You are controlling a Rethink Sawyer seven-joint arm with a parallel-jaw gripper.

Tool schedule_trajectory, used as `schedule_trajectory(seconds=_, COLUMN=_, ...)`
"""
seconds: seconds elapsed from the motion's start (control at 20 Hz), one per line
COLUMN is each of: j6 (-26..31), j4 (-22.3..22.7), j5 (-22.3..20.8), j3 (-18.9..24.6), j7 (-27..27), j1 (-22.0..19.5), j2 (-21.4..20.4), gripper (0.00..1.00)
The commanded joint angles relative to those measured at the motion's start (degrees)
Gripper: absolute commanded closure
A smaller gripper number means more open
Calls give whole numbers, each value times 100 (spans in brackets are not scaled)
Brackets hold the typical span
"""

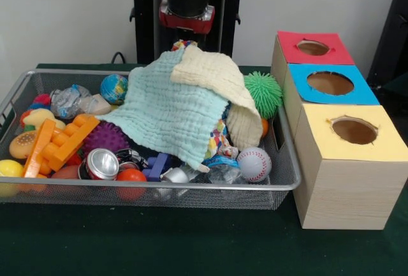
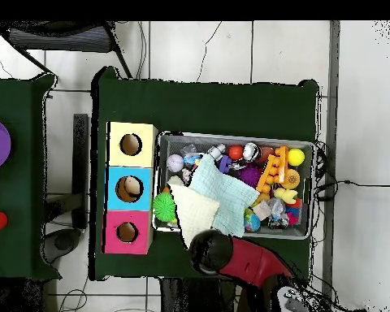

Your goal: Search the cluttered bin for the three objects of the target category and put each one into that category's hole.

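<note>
A wire mesh bin (image 1: pixel 159 187) holds a heap of toys. Over the heap's middle lie a mint green cloth (image 1: pixel 169 113) and a cream cloth (image 1: pixel 217 81). My gripper (image 1: pixel 186 22) hangs at the bin's far side, just behind the cream cloth, which hides its lower end. In the overhead view the arm (image 2: pixel 210 250) covers the gripper at the bin's lower edge, a little left of its middle. Beside the bin stand three boxes with holes: red (image 1: pixel 312 48), blue (image 1: pixel 330 83) and yellow (image 1: pixel 354 130). Something pale shows inside the blue box's hole (image 2: pixel 131 188).
Around the cloths lie a green spiky ball (image 1: pixel 263 93), a baseball (image 1: pixel 254 164), a globe ball (image 1: pixel 114 88), a purple spiky ball (image 1: pixel 105 137), a drink can (image 1: pixel 102 164) and an orange plastic toy (image 1: pixel 64 142). Dark green cloth covers the table (image 1: pixel 191 244).
</note>
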Motion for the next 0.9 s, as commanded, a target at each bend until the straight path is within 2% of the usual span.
schedule_trajectory(seconds=0.05, j6=-231, j4=285, j5=489, j3=1101, j7=795, j1=-392, j2=121, gripper=0)
schedule_trajectory(seconds=0.1, j6=-510, j4=415, j5=509, j3=1330, j7=771, j1=-603, j2=82, gripper=0)
schedule_trajectory(seconds=0.15, j6=-790, j4=546, j5=529, j3=1559, j7=747, j1=-813, j2=42, gripper=100)
schedule_trajectory(seconds=0.3, j6=-1516, j4=875, j5=543, j3=1930, j7=909, j1=-1173, j2=-19, gripper=100)
schedule_trajectory(seconds=0.4, j6=-1828, j4=977, j5=487, j3=2023, j7=1097, j1=-1265, j2=-58, gripper=100)
schedule_trajectory(seconds=0.5, j6=-2036, j4=996, j5=456, j3=1948, j7=1344, j1=-1191, j2=-129, gripper=100)
schedule_trajectory(seconds=0.6, j6=-1904, j4=1029, j5=539, j3=1724, j7=1522, j1=-1014, j2=-383, gripper=100)
schedule_trajectory(seconds=0.9, j6=-1394, j4=1192, j5=672, j3=1189, j7=1483, j1=-613, j2=-1311, gripper=100)
